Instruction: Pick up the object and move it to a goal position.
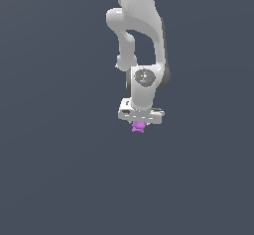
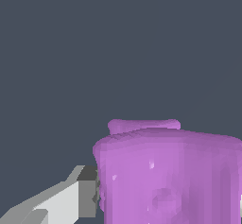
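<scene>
The object (image 1: pixel 138 126) is a tiny purple-magenta knobbly block. In the exterior view it hangs just under the white gripper (image 1: pixel 139 125), at the end of the white arm, near the middle of the picture. The fingers are hidden there behind the hand and the block. In the wrist view the block (image 2: pixel 165 171) fills the near part of the picture, and one grey fingertip (image 2: pixel 82 192) presses against its side. Only a sliver of the other finger shows at the right edge. The gripper is shut on the block.
A plain dark grey-blue surface (image 1: pixel 59 169) lies all around the arm. The white arm (image 1: pixel 141 26) rises from the gripper toward the top of the exterior view. No goal marker shows.
</scene>
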Controlling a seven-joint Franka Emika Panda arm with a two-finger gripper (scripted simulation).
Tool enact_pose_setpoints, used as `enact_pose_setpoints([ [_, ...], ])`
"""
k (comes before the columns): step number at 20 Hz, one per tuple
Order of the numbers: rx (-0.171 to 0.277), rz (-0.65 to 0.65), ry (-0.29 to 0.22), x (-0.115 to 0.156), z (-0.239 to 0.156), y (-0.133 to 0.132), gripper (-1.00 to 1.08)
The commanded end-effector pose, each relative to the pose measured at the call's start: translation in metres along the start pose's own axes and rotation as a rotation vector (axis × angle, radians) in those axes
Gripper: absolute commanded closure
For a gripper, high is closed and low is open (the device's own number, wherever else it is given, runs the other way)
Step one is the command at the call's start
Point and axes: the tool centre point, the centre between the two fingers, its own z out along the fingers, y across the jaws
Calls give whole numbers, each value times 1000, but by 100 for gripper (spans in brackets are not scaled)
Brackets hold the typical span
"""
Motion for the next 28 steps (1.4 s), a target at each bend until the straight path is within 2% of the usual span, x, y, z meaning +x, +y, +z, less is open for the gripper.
enact_pose_setpoints([
  [1, 0, 0, 0, 15, -6, 15, 108],
  [14, 0, 0, 0, 104, -42, 100, 108],
  [28, 0, 0, 0, 172, -67, 161, 108],
])
